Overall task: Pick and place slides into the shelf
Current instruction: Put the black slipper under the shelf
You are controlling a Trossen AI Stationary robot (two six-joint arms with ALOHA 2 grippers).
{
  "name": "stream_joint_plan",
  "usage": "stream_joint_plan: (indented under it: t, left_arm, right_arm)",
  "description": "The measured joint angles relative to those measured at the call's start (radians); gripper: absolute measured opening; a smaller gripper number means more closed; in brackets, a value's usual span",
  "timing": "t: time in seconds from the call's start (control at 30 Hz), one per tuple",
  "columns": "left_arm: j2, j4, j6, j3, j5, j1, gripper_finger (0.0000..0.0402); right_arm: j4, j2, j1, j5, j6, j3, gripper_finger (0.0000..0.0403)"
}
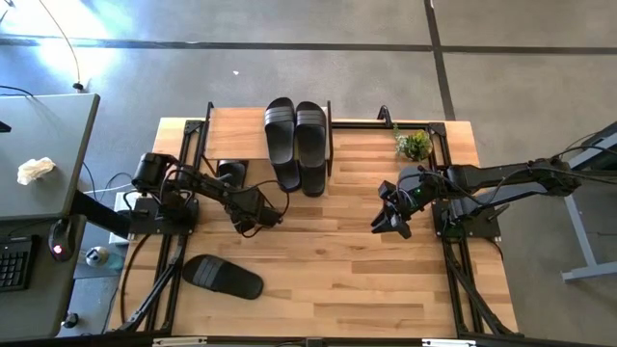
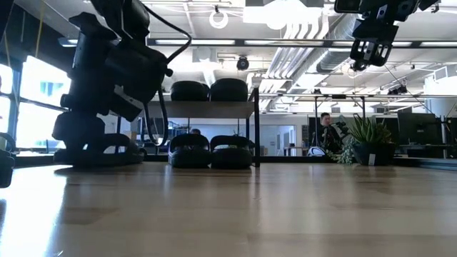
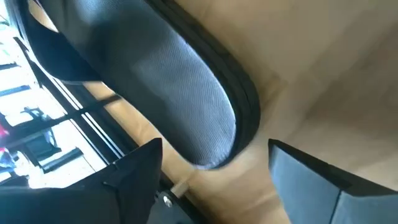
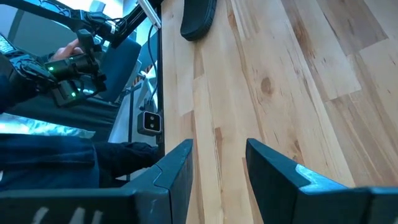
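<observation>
L claw [image 1: 262, 214], jaws wide open, empty, black ridged rubber slide [image 1: 223, 277] lying in front of it, long axis crosswise, nearer than R claw [image 1: 390, 220].

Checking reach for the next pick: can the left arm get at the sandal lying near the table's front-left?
Probably yes: the loose sandal lies uncovered on the left hand's side, nothing between them, and that hand is open.

Desk [image 1: 366, 280]: light wood planks, smooth, with a soft sheen.
Shelf [image 1: 236, 135]: pale wood top board on a thin black metal frame.
Slides [image 1: 295, 145]: black rubber, matt; the near slide [image 3: 186, 106] shows a finely textured surface and a ridged edge.
Fingers [image 4: 273, 168]: dark, smooth, matt plastic.
Floor [image 1: 289, 58]: grey concrete, dull.
</observation>
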Motion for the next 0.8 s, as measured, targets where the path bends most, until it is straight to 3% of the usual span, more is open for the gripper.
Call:
stream_joint_plan:
  t: [0.37,0.5,0.7,0.8]
  left_arm:
    - [-0.122,-0.02,-0.048,0.067,0.196,-0.047,0.0296]
    - [-0.208,-0.016,-0.132,0.137,0.275,-0.122,0.0285]
    - [-0.3,0.029,-0.248,0.262,0.512,-0.253,0.0266]
    - [-0.316,0.08,-0.373,0.316,0.575,-0.322,0.026]
  right_arm:
    - [0.02,0.0,0.032,-0.024,0.041,0.0,0.0138]
    - [0.048,0.0,0.065,-0.024,0.079,0.0,0.0138]
    - [0.108,0.002,0.122,-0.011,0.132,0.0,0.0138]
    - [0.158,0.011,0.151,0.03,0.129,0.0,0.0138]
